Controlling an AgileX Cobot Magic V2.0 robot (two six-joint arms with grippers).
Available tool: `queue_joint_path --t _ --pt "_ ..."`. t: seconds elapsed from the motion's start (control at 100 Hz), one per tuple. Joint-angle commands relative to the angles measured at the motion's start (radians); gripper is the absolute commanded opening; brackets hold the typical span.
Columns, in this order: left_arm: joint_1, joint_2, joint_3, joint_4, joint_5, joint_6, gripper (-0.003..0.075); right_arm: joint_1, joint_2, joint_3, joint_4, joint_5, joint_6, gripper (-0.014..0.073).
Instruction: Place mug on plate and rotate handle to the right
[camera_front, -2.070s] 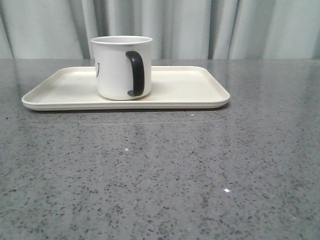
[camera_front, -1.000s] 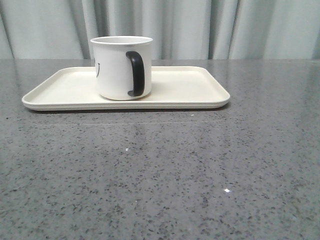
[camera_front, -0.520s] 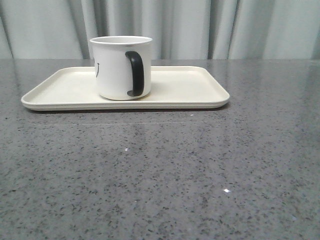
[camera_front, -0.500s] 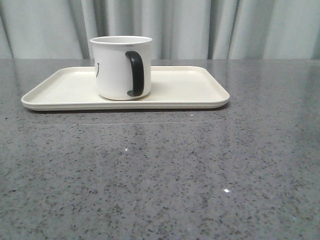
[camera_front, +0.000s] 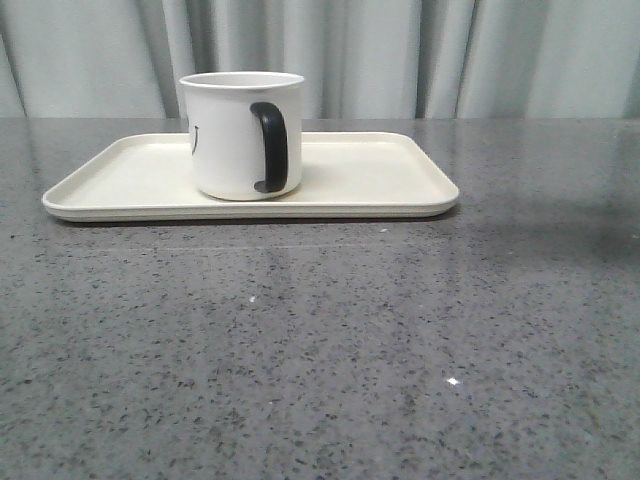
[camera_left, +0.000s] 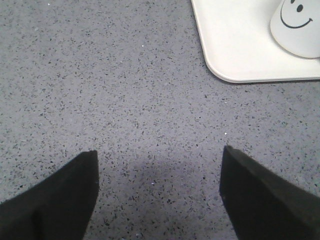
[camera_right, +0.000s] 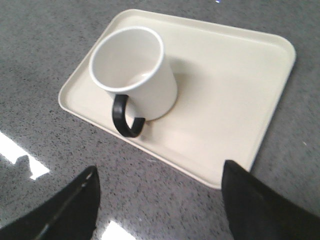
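Mug (camera_front: 243, 135) upright on plate (camera_front: 380, 175), left of centre: placing done. Handle (camera_front: 271, 147) faces camera, slightly right; turn to right looks unfinished. Both claws spread, empty, over table (camera_front: 400, 340): left claw (camera_left: 159, 175), right claw (camera_right: 157, 192). Smiley visible only in left wrist view; mug's hollow only in right.

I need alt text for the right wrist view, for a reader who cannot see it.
A white cylindrical mug with a black loop handle stands on a cream rectangular tray on a grey speckled table. The right tool is open, apart from the tray.
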Motion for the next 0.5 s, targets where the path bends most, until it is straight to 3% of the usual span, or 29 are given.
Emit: queue_joint_path --t 0.0,0.15,0.49 --pt "0.002 0.000 -0.026 -0.006 -0.063 0.000 0.0493 0.049 0.054 -0.103 0.002 -0.063 -0.007 0.0521" --pt "0.002 0.000 -0.026 -0.006 -0.063 0.000 0.0493 0.104 0.172 -0.217 -0.057 -0.062 0.058 0.0521" --pt "0.002 0.000 -0.026 -0.006 -0.063 0.000 0.0493 0.220 0.394 -0.469 -0.390 -0.006 0.346 0.0521"
